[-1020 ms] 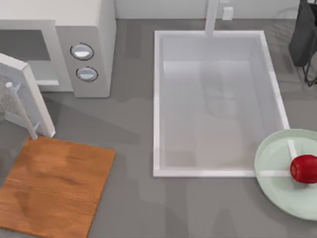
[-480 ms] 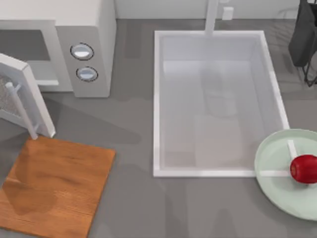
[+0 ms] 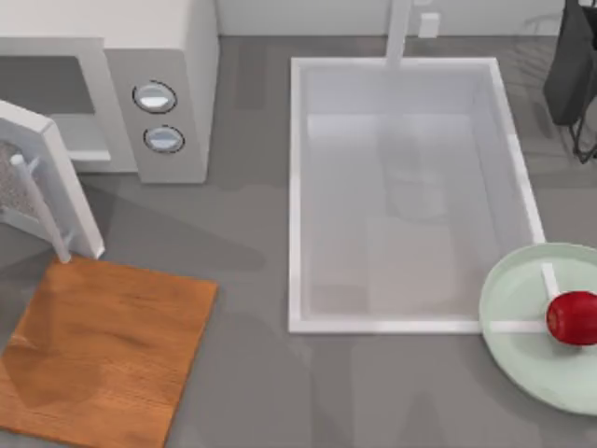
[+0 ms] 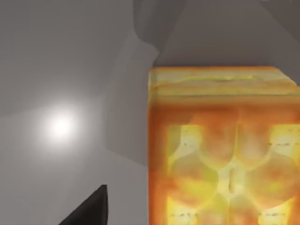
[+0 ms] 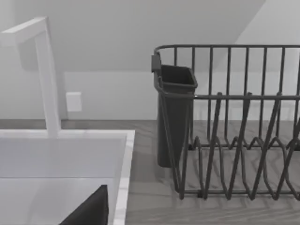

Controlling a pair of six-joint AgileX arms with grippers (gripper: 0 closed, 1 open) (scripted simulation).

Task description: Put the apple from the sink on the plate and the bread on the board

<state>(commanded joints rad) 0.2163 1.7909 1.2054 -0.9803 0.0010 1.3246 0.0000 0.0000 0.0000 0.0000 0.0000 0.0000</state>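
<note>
The red apple [image 3: 573,318] rests on the pale green plate [image 3: 522,317] at the table's right edge, just off the sink's near right corner. The white sink [image 3: 297,196] holds nothing. Bare at the near left lies the wooden board [image 3: 103,350]. In the left wrist view the bread [image 4: 220,150] looms very close, toasted face toward the camera, with grey walls behind it. A dark piece of my left gripper [image 4: 89,208] shows beside the bread, apart from it. A dark piece of my right gripper [image 5: 89,208] hangs over the sink's far right corner [image 5: 123,164].
A white microwave [image 3: 163,84] stands at the far left with its door [image 3: 47,187] swung open toward the board. A dark wire dish rack [image 5: 234,126] with a cutlery cup stands at the far right. The faucet post [image 3: 399,33] rises at the sink's far end.
A faint shadow on the board has slid toward its near left corner. Apple, plate and sink stand as before.
</note>
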